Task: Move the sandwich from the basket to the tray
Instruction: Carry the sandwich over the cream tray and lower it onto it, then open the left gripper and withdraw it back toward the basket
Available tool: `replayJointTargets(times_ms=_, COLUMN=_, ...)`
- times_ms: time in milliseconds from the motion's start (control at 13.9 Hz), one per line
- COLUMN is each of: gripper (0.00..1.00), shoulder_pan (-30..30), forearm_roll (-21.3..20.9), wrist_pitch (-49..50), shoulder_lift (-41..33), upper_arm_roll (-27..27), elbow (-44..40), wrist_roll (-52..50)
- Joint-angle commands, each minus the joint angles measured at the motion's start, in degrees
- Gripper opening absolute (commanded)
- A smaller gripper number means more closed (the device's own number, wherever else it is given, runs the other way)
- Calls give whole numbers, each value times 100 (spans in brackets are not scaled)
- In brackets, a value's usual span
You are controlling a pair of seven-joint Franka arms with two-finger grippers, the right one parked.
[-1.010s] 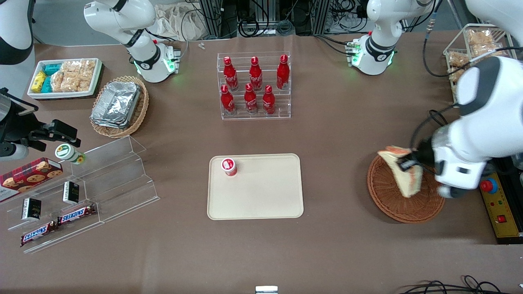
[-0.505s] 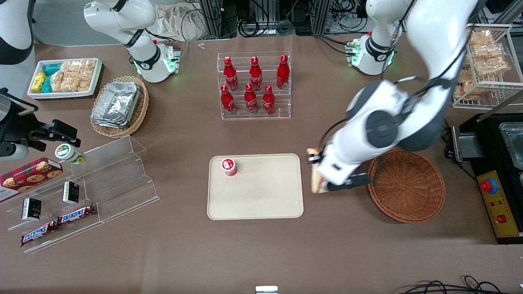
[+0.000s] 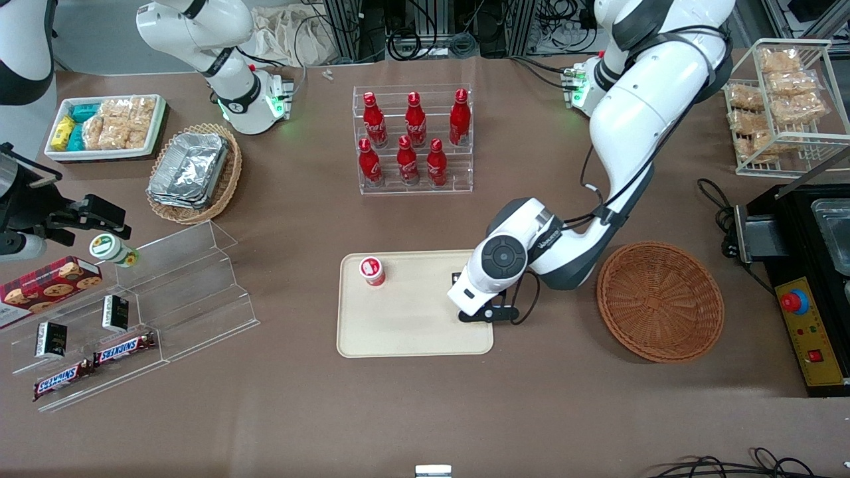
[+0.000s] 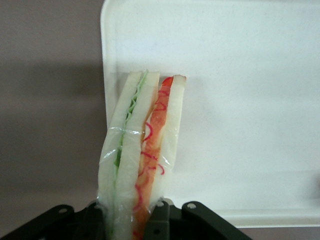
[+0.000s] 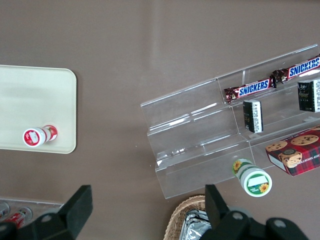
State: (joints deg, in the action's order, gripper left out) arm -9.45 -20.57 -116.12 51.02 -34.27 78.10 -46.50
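Brown bench [image 3: 564,398] carries our tray [image 3: 398,332]; above its basket-side [image 3: 661,302] edge our gripper [image 4: 132,220] clamps the wrapped sandwich [image 4: 142,150].

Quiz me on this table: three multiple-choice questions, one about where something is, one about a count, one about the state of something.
1. Where is the tool?
A. over the basket
B. over the tray's edge nearest the basket
C. beside the bottle rack

2. How many red bottles stand in the clear rack?
A. four
B. six
C. nine

3. What state is the sandwich in?
A. lying flat in the basket
B. clamped in the tool, above the tray
C. resting unheld beside the small red-capped container

Answers:
1 B: the front view shows the tool above the tray at its basket-side end.
2 B: three nearer the camera, three farther.
3 B: the wrist view shows the fingers pinching it over the tray; the basket holds nothing.
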Motion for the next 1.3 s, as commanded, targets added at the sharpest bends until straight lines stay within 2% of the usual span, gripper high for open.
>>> replayJointTargets(times_ms=0, gripper=0, shoulder_pan=-292, forearm_roll=-123, wrist_pitch=-208, shoulder_lift=31, upper_arm_roll=261, elbow=-102, wrist_roll=-227)
replayJointTargets(times_ms=144, gripper=3, shoulder_pan=-539, forearm_roll=-97, wrist_pitch=-280, shoulder_lift=40, upper_arm_roll=552, elbow=-111, wrist_roll=-290)
replayJointTargets(times_ms=216, gripper=13, shoulder_pan=-549, forearm_roll=-88, wrist_pitch=-280, shoulder_lift=49, upper_arm_roll=562, elbow=-111, wrist_roll=-333)
replayJointTargets(times_ms=361, gripper=46, shoulder_pan=-540, forearm_roll=-88, wrist_pitch=-280, shoulder_lift=49, upper_arm_roll=562, elbow=-111, wrist_roll=-439)
replayJointTargets(times_ms=433, gripper=89, shoulder_pan=-540, forearm_roll=-105, wrist_pitch=-280, shoulder_lift=40, upper_arm_roll=562, elbow=-111, wrist_roll=-439)
replayJointTargets(times_ms=505, gripper=100, shoulder_pan=-522, forearm_roll=-88, wrist_pitch=-280, shoulder_lift=14, upper_arm_roll=562, elbow=-120, wrist_roll=-430)
replayJointTargets(times_ms=794, gripper=100, shoulder_pan=-470, forearm_roll=-44, wrist_pitch=-271, shoulder_lift=-135, upper_arm_roll=562, elbow=-251, wrist_roll=-457)
replayJointTargets(times_ms=1010, gripper=100, shoulder_pan=-452, forearm_roll=-35, wrist_pitch=-79, shoulder_lift=-591, upper_arm_roll=562, elbow=-269, wrist_roll=-474)
replayJointTargets(times_ms=1227, gripper=100, shoulder_pan=-84, forearm_roll=61, wrist_pitch=159, shoulder_lift=-987, upper_arm_roll=518, elbow=-269, wrist_roll=-676)
